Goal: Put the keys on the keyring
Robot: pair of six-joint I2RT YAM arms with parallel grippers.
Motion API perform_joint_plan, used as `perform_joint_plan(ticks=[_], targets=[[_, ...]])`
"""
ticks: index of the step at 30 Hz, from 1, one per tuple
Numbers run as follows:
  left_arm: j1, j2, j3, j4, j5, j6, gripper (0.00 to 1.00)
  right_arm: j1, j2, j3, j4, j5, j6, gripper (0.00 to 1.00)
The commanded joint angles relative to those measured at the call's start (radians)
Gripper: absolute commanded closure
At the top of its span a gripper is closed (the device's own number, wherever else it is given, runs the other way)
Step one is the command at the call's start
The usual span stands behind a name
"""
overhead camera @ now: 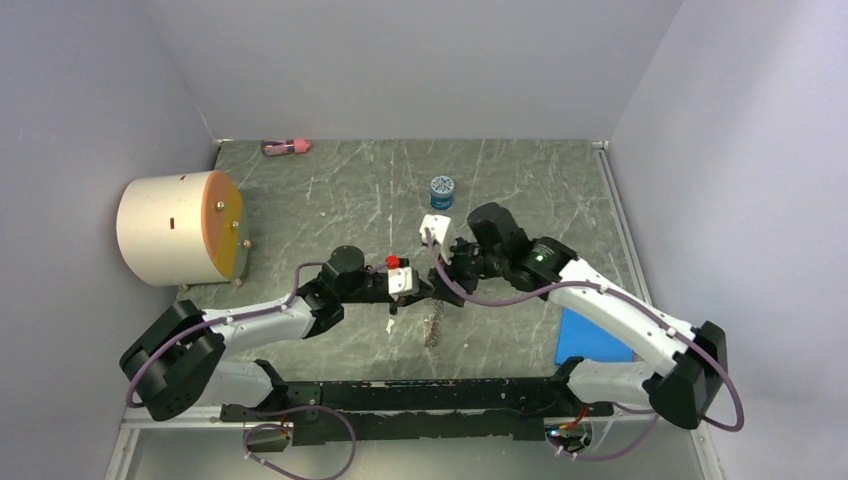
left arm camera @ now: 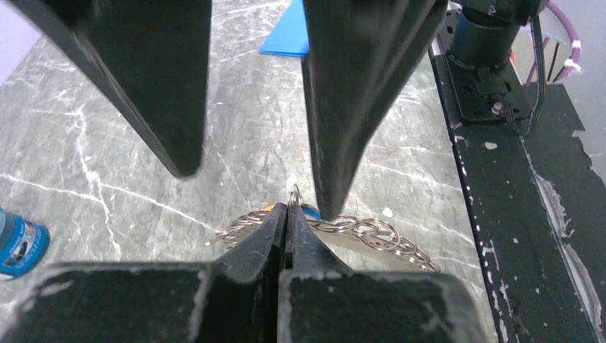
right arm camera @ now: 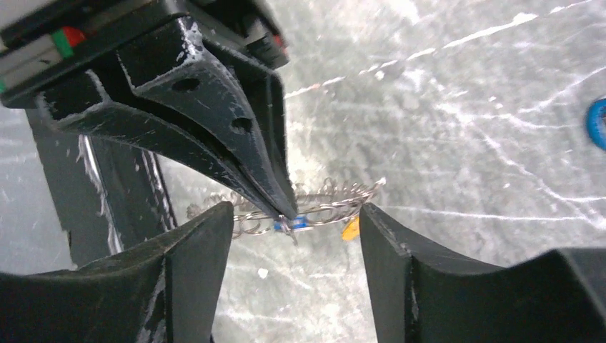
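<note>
Where it is found, at the middle of the table (overhead camera: 330, 200): keyring (right arm camera: 336, 204), beaded wire loop, pinched in the closed left gripper (left arm camera: 286, 214); blue key (right arm camera: 300, 223) and yellow key (right arm camera: 350, 229) beside the pinch; right gripper (left arm camera: 259, 189) jaws apart, flanking both.

Showing pale lavender walls (overhead camera: 400, 60) enclosing a dark grey, white-veined tabletop (overhead camera: 330, 190) on three sides; seemingly being lit evenly from above.

My left arm (overhead camera: 250, 321) and right arm (overhead camera: 620, 306) are white shells with black joints, trailed by purple cables (overhead camera: 490, 299). My left hand (left arm camera: 286, 214) and right hand (right arm camera: 293, 221) have black, scuffed wedge fingers. A green light (overhead camera: 541, 259) sits by my right wrist.
</note>
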Motion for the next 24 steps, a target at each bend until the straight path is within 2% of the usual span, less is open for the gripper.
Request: perform_joint_plan(ticks=[1,7,13,19,24], targets=[[0.014,-0.032,-0.038,0.182,-0.043,-0.118,0.98,-0.078,-0.096,-0.058,0.237,-0.086,0.124,0.3],[0.04,-0.032,-0.103,0.393,-0.049,-0.226,0.97,-0.226,-0.204,-0.204,0.435,-0.276,0.256,0.27],[0.06,-0.046,-0.146,0.576,-0.018,-0.321,0.97,-0.27,-0.316,-0.353,0.643,-0.449,0.29,0.29],[0.069,-0.07,-0.157,0.643,0.033,-0.346,0.97,-0.274,-0.321,-0.422,0.809,-0.631,0.288,0.38],[0.068,-0.081,-0.152,0.651,0.053,-0.358,0.97,-0.274,-0.264,-0.412,0.902,-0.713,0.308,0.49]])
